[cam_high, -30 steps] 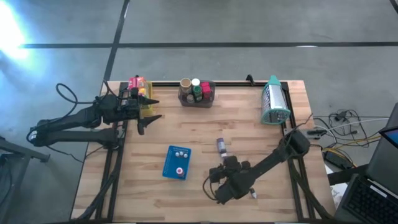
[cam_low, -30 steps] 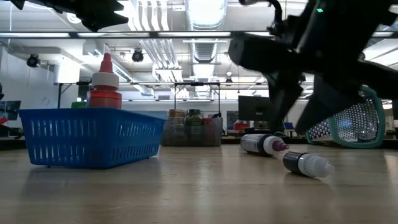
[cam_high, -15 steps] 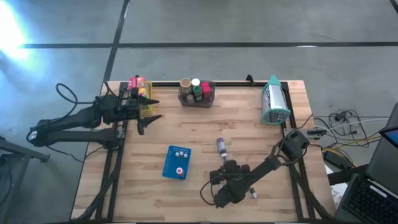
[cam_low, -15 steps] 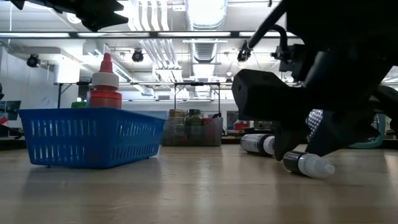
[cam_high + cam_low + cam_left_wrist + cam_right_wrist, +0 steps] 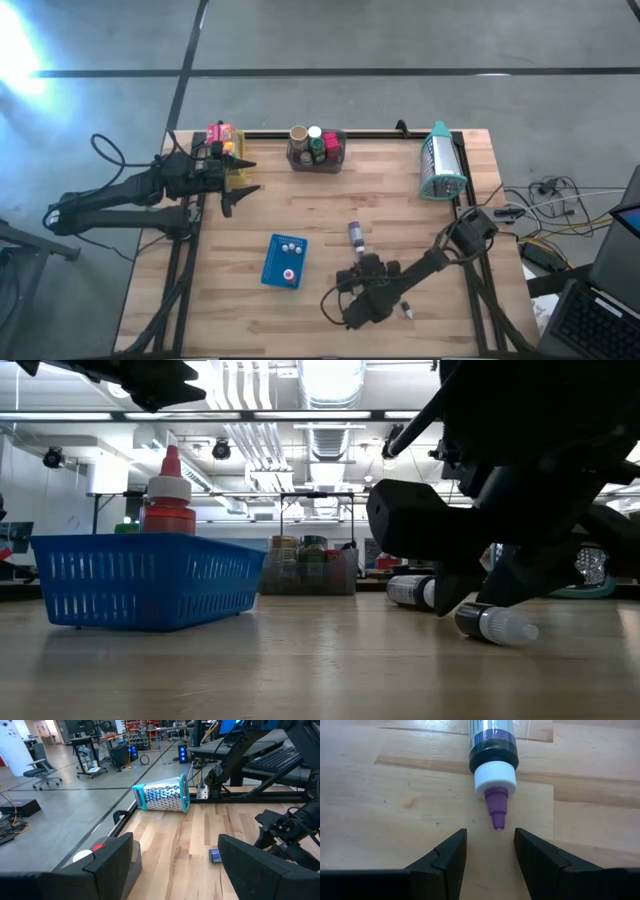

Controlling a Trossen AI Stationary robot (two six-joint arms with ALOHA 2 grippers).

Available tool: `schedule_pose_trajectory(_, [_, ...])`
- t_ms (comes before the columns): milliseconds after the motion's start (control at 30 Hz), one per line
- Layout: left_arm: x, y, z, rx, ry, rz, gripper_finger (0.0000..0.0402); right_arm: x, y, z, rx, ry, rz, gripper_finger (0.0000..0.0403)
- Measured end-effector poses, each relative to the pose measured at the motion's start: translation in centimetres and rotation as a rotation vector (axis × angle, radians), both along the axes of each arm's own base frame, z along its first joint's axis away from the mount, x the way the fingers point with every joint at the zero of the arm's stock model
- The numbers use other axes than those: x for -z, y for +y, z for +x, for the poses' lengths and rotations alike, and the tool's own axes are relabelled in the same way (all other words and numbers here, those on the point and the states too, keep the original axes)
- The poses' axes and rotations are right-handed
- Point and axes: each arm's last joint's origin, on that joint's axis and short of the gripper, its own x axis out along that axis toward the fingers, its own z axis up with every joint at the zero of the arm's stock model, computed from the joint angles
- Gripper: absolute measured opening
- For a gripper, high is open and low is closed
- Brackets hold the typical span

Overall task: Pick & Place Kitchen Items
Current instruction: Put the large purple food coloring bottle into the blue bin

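A small dark bottle with a white collar and purple nozzle [image 5: 493, 755] lies on its side on the wooden table [image 5: 353, 236], nozzle toward the near edge. My right gripper [image 5: 490, 854] is low over the table just short of that nozzle [image 5: 359, 263]. It is open, one finger on each side of the nozzle's line, touching nothing. A second dark bottle with a white cap [image 5: 495, 623] lies nearer the front edge [image 5: 406, 311]. My left gripper [image 5: 236, 187] hangs open above the far left of the table [image 5: 175, 870].
A blue tray [image 5: 285, 261] holding a red-capped bottle [image 5: 168, 495] sits left of my right gripper. At the far edge stand a grey bin of jars [image 5: 316, 148], a yellow bin of packets [image 5: 224, 142] and a teal-framed grater [image 5: 440, 166].
My right gripper has sunk toward the table and tipped a little further down. Its fingers have come down by the purple-nozzled bottle. Neither bottle has moved.
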Motion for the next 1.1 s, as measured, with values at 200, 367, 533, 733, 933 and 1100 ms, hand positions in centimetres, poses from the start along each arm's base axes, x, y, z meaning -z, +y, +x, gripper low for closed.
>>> schedule_pose_trajectory(200, [0.0, 0.0, 0.0, 0.0, 0.0, 0.0, 0.0296, 0.1, -0.2, 0.1, 0.005, 0.003, -0.002, 0.0167])
schedule_pose_trajectory(367, [0.0, 0.0, 0.0, 0.0, 0.0, 0.0, 0.0296, 0.1, -0.3, 0.0, 0.004, 0.01, -0.002, 0.0134])
schedule_pose_trajectory(533, [0.0, 0.0, 0.0, 0.0, 0.0, 0.0, 0.0296, 0.1, -0.3, 0.1, -0.009, 0.022, -0.003, 0.0073])
schedule_pose_trajectory(733, [0.0, 0.0, 0.0, 0.0, 0.0, 0.0, 0.0296, -0.1, -0.2, 0.2, -0.039, 0.038, -0.003, 0.0013])
schedule_pose_trajectory(933, [0.0, 0.0, 0.0, 0.0, 0.0, 0.0, 0.0296, -0.6, -0.2, 0.1, -0.062, 0.061, -0.001, 0.0008])
schedule_pose_trajectory(1100, [0.0, 0.0, 0.0, 0.0, 0.0, 0.0, 0.0296, -1.5, -0.2, 0.1, -0.064, 0.049, 0.011, 0.0008])
